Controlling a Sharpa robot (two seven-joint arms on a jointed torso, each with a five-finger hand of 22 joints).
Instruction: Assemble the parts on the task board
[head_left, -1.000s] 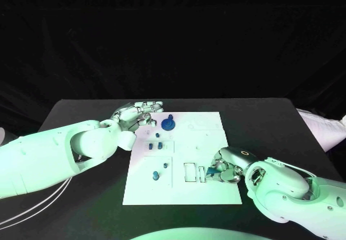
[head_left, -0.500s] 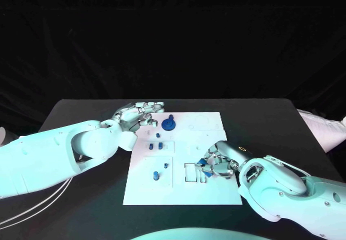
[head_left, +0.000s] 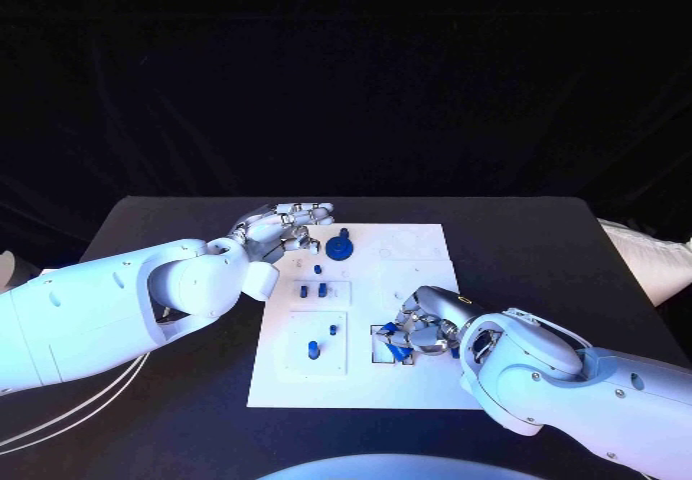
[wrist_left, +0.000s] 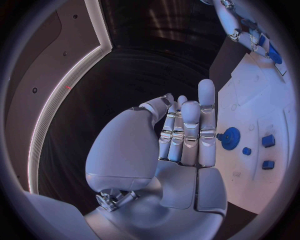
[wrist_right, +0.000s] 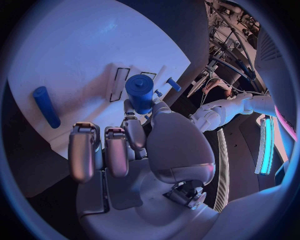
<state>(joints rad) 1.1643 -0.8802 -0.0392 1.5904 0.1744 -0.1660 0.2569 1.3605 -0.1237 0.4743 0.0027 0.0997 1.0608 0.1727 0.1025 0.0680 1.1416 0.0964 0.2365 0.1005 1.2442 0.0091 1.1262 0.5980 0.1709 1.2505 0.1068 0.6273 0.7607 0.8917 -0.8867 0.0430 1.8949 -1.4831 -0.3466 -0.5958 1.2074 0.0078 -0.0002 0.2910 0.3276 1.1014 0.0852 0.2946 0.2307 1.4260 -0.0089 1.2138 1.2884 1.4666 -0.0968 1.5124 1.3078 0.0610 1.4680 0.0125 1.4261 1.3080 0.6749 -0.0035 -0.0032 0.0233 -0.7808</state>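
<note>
Fingers (wrist_right: 139, 131) of the right hand (head_left: 420, 330): curled round a blue cylindrical part (wrist_right: 140, 93), which the right wrist view shows pinched against the thumb and standing over the outlined slots (wrist_right: 120, 80) of the task board (head_left: 426, 385).

Position, right hand: at about 5 o'clock on the board, over the rectangular recesses (head_left: 384, 343). Compared with a second ago it sits further in from the board's right edge, toward the centre; the part now hangs above the slots rather than beside them. Judged to mean the insertion step is near; seating not yet done.

Left hand (head_left: 280, 226): at about 11 o'clock, over the board's far left corner, fingers close together and holding nothing, next to the round blue knob (head_left: 339, 247). Unchanged across the interval; hovering idle.

Other parts: small blue pieces (head_left: 323, 291) in the central block, one blue peg (head_left: 313, 349) at 7 o'clock, one loose blue rod (wrist_right: 46, 106) lying on the board by the held part. None displaced.
</note>
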